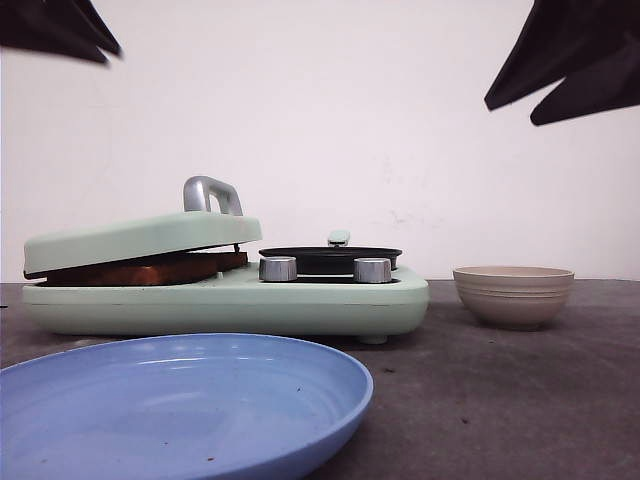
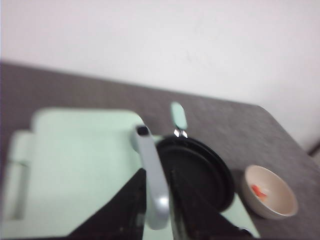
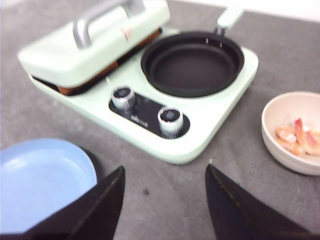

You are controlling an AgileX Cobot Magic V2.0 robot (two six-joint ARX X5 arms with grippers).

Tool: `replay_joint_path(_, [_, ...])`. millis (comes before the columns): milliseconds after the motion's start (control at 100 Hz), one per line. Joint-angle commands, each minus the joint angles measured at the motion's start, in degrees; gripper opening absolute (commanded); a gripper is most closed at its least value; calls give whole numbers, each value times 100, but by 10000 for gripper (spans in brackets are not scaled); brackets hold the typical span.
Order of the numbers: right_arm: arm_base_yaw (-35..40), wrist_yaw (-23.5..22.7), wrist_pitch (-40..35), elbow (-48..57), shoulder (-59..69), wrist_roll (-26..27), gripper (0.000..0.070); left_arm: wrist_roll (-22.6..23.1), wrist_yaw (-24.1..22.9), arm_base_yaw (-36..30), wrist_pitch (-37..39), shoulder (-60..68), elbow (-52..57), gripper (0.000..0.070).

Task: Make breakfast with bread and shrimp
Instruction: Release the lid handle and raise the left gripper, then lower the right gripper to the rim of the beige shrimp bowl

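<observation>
From the front, one mint-green cooker [image 1: 230, 295] sits on the table [image 1: 500, 390], browned bread [image 1: 140, 270] wedged under its lid, beside one blue plate [image 1: 180, 405] and one beige bowl [image 1: 513, 295]. The blurred left wrist view shows the left gripper [image 2: 159, 200] with jaws above the lid handle [image 2: 152, 175], not gripping it. The right wrist view shows the right gripper [image 3: 165, 205] with jaws spread wide and empty, two knobs [image 3: 170, 120], one black pan [image 3: 192, 62], and a few curled orange-pink shrimp [image 3: 297, 137] in the bowl.

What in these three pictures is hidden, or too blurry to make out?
- Bread: the lid covers it in the front view, leaving only a dark brown edge.
- Shrimp: the bowl wall hides them in the front view; they are a blurred orange speck in the left wrist view.
- Left gripper: blurred above the lid handle, clear of it.
- Right gripper: open, with its fingers cut off by the picture's edge.
</observation>
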Motion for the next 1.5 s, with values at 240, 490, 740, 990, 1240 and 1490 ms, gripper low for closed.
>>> replay_joint_path(240, [33, 13, -448, 173, -256, 503, 306, 1309, -621, -9, -1032, -1401, 94, 2])
replay_joint_path(490, [20, 328, -855, 654, -247, 767, 306, 1554, -664, -9, -1742, -2109, 90, 2])
replay_joint_path(740, [-374, 448, -1786, 1587, 476, 992, 306, 1550, -673, -9, -2286, -2859, -46, 2])
replay_joint_path(990, [-1078, 385, -2680, 2691, 1827, 800, 308, 1495, -807, -9, -2566, -3838, -634, 2])
replay_joint_path(1240, [-1878, 94, -2933, 3508, 3112, 535, 308, 1502, -857, -9, -3036, -4433, -807, 2])
replay_joint_path(1490, [-2476, -149, -3018, 4054, 4175, 337, 308, 1543, -879, -9, -3272, -4616, -813, 2])
